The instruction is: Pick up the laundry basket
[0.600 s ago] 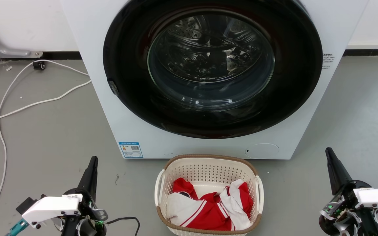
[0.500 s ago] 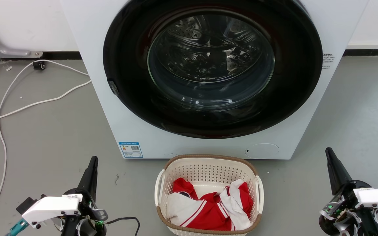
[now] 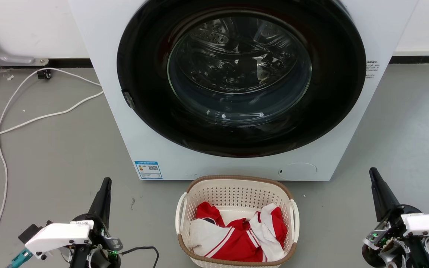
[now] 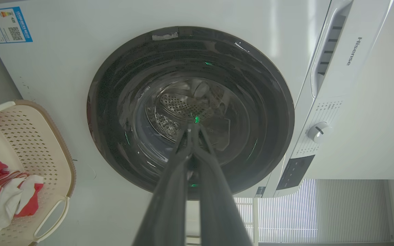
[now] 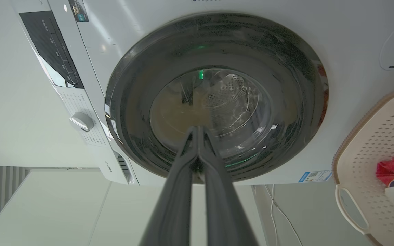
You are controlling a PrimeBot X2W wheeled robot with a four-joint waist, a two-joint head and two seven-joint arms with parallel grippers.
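Observation:
The laundry basket (image 3: 237,193), cream with perforated walls, a brown rim and white side handles, sits on the floor just before the washing machine, holding red and white clothes (image 3: 237,234). Its edge also shows in the left wrist view (image 4: 39,164) and the right wrist view (image 5: 371,164). My left gripper (image 3: 105,181) is at the lower left, well apart from the basket, fingers pressed together and holding nothing. My right gripper (image 3: 372,171) is at the lower right, equally far off, shut and holding nothing. Both point toward the machine.
A white front-loading washing machine (image 3: 143,149) with a closed dark round door (image 3: 240,74) stands right behind the basket. White cables (image 3: 21,123) trail across the grey floor at the left. Bare floor lies on both sides of the basket.

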